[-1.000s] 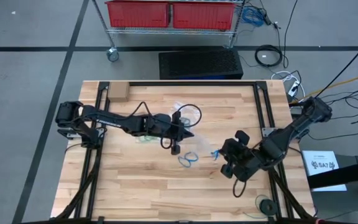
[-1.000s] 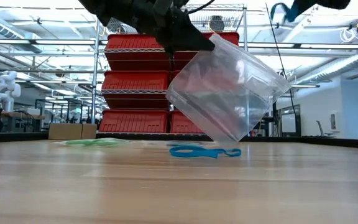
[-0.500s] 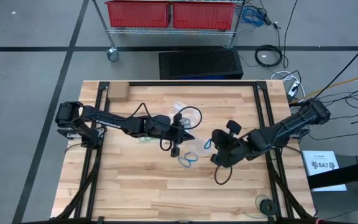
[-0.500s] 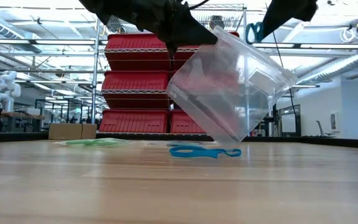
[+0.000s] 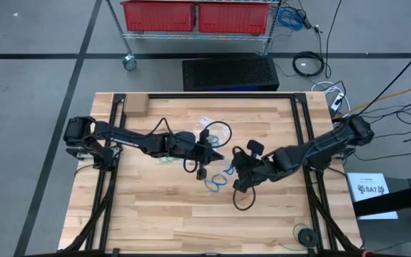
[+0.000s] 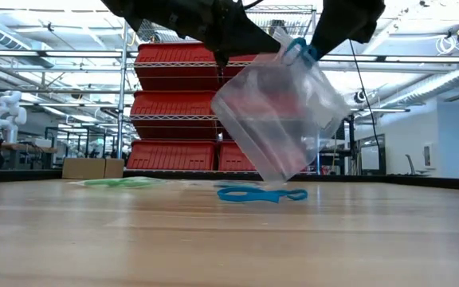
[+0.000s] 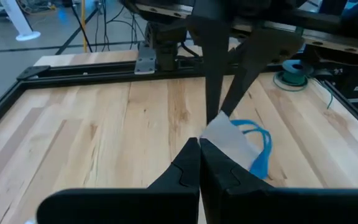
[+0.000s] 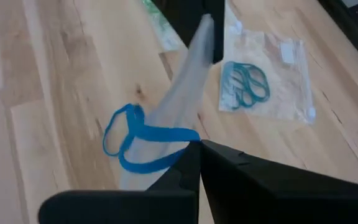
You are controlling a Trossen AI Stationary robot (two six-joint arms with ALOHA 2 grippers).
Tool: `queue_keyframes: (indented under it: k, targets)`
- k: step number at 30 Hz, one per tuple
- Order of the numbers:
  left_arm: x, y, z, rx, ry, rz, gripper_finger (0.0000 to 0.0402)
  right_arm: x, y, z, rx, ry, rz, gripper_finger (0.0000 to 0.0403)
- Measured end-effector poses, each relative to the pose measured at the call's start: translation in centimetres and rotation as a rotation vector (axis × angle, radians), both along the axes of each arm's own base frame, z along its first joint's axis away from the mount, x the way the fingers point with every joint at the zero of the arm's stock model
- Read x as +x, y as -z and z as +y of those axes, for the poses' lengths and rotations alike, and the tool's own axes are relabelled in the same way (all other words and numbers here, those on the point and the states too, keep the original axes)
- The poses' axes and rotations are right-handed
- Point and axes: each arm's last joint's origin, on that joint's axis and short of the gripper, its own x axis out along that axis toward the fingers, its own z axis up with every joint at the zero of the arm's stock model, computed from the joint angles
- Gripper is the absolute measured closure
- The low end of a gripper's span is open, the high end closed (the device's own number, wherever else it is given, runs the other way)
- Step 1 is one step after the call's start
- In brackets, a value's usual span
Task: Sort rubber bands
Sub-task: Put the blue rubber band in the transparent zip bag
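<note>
A clear plastic bag (image 6: 277, 119) hangs at the table's middle from my shut left gripper (image 5: 218, 155). My right gripper (image 5: 231, 170) stands close to its right. It is shut on a bright blue rubber band (image 8: 143, 142), right at the bag's upper rim (image 6: 297, 52). More blue rubber bands (image 5: 215, 183) lie loose on the wood below. A flat bag with teal bands (image 8: 247, 84) rests farther back. A bag with green bands (image 6: 122, 182) lies to the left. My left gripper pinches the clear bag's upper edge (image 7: 211, 132) between its two fingers, which come nearly level from the table's left. The bag hangs slanted below them, its lower corner (image 6: 281, 177) close above the table. My right gripper pinches one end of the blue band (image 8: 188, 138) between its fingertips, slanting down from the table's right. The band's loops stick out past the fingers against the bag, clear of the table.
A cardboard box (image 5: 135, 106) sits at the far left corner. A green spool (image 7: 294, 68) lies near the front right corner. Black frame rails (image 5: 302, 121) run along the table's sides. Shelves with red bins (image 6: 174, 104) stand beyond the far edge.
My right gripper has moved toward the table's left and a little down with the blue band, rolling its wrist, and now stands at the hanging bag's rim. The bag's upper part has been pushed narrower. My left gripper has kept its place.
</note>
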Motion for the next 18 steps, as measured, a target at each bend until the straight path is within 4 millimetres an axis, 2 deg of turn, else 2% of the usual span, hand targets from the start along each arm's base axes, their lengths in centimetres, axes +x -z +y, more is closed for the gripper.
queue_keyframes:
  k: [9, 18]
  targets:
    - [0.0, 0.1, 0.0, 0.0, 0.0, 0.012, 0.0402, -0.6, -2.5, 1.5, -0.008, -0.015, -0.016, 0.0403]
    - [0.0, 0.1, 0.0, 0.0, 0.0, 0.006, 0.0402, -0.2, -1.6, 1.3, -0.018, 0.015, 0.022, 0.0403]
